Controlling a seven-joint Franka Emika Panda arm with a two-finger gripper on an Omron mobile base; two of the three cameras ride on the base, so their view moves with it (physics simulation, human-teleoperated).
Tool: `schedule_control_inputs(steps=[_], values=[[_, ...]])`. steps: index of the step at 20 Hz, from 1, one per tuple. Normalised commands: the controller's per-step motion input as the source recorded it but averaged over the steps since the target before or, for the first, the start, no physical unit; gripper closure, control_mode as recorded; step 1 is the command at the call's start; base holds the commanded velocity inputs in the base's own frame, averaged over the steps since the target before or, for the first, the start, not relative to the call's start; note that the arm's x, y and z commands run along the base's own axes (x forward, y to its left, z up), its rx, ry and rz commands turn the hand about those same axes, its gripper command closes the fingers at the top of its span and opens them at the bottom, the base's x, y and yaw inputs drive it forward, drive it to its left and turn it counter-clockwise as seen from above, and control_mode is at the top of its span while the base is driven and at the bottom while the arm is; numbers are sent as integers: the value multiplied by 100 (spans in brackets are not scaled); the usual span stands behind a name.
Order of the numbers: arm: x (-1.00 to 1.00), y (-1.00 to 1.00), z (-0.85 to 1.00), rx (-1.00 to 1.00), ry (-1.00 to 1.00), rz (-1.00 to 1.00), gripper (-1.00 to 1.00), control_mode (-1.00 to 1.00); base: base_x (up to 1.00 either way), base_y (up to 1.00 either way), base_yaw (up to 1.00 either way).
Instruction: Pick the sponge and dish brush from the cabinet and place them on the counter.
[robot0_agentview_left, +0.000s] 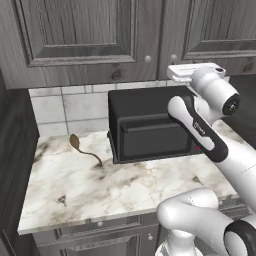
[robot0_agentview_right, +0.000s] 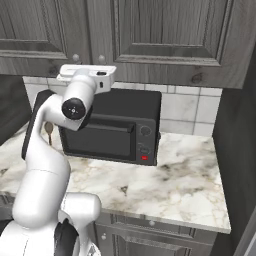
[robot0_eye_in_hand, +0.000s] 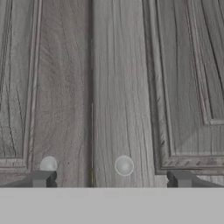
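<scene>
Judging by the closed doors of the cabinet, you have nearly everything left: the gripper faces the right door's knob with jaws wide apart and empty, sponge and dish brush presumably inside unseen, the counter awaiting both.

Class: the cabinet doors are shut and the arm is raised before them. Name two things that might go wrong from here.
The open hand faces two round knobs close beside the door seam; it may slip off the small one or grab the wrong door. A cabinet door swinging out could strike the arm, which hangs over the microwave.
</scene>
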Motion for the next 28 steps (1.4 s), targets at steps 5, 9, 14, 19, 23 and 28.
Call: schedule_control_inputs(steps=[5, 9, 14, 19, 23, 28], values=[[15, 0, 0, 0, 0, 0, -100, -100, 0, 0, 0], [20, 0, 0, 0, 0, 0, -100, -100, 0, 0, 0], [27, 0, 0, 0, 0, 0, -100, -100, 0, 0, 0], [30, 0, 0, 0, 0, 0, -100, -100, 0, 0, 0], [28, 0, 0, 0, 0, 0, -100, -100, 0, 0, 0], [25, -1, -3, 0, 0, 0, -100, -100, 0, 0, 0]])
